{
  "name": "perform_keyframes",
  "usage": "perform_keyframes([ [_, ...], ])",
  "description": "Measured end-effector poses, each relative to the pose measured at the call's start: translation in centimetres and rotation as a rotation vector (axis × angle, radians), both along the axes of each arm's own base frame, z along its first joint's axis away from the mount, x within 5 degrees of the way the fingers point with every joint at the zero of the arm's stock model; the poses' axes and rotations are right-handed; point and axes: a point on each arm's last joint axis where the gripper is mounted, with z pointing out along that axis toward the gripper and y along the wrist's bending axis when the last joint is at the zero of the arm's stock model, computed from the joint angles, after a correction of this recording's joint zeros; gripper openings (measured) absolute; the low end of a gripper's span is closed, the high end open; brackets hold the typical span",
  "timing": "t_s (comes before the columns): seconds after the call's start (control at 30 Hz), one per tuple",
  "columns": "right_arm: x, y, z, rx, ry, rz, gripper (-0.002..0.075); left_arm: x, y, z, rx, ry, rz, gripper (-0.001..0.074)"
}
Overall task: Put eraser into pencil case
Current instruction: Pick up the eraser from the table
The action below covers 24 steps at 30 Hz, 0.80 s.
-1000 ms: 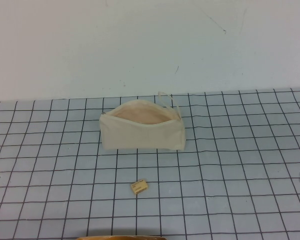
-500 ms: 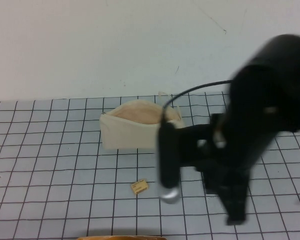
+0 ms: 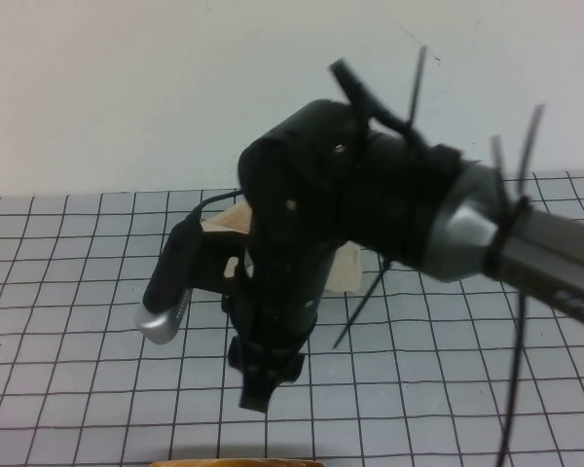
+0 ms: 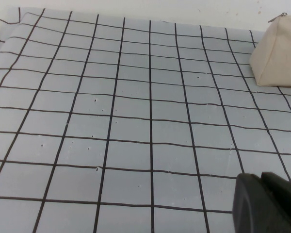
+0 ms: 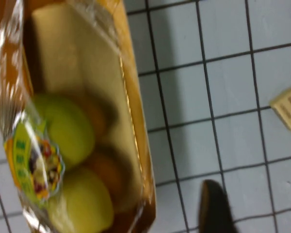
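In the high view my right arm fills the middle, and my right gripper point(image 3: 260, 384) points down near the table's front. It hides the eraser and most of the cream-white pencil case point(image 3: 349, 269). In the right wrist view the tan eraser point(image 5: 289, 109) lies on the grid mat, apart from my right gripper point(image 5: 257, 213), which is open and empty. The left wrist view shows one end of the pencil case point(image 4: 277, 52) far off. My left gripper point(image 4: 267, 204) hangs over bare mat with its fingers together.
A clear-wrapped orange tray point(image 5: 136, 97) with green and orange fruits lies close beside the right gripper. Its edge shows at the front of the high view point(image 3: 243, 462). The grey grid mat point(image 4: 136, 121) spreads out to the left.
My right arm has swung in from the right edge to the middle. It now covers the eraser and most of the pencil case in the high view.
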Motion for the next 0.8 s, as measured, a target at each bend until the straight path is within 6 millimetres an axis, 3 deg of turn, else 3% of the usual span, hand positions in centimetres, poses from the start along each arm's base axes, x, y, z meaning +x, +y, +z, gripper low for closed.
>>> perform_keyframes([
  [0.1, 0.7, 0.9, -1.6, -0.01, 0.032, -0.065, 0.0463, 0.0, 0.0, 0.0, 0.0, 0.0, 0.0, -0.0001],
  [0.2, 1.4, 1.7, -3.7, -0.02, 0.054, -0.131, 0.0533, 0.0, 0.0, 0.0, 0.0, 0.0, 0.0, -0.0001],
  [0.5, 4.3, 2.6, -8.5, -0.087, -0.025, -0.412, 0.0559, 0.0, 0.0, 0.0, 0.0, 0.0, 0.0, -0.0001],
  [0.8, 7.1, 1.4, -10.1, -0.011, 0.02, -0.639, 0.0556, 0.0, 0.0, 0.0, 0.0, 0.0, 0.0, -0.0001],
])
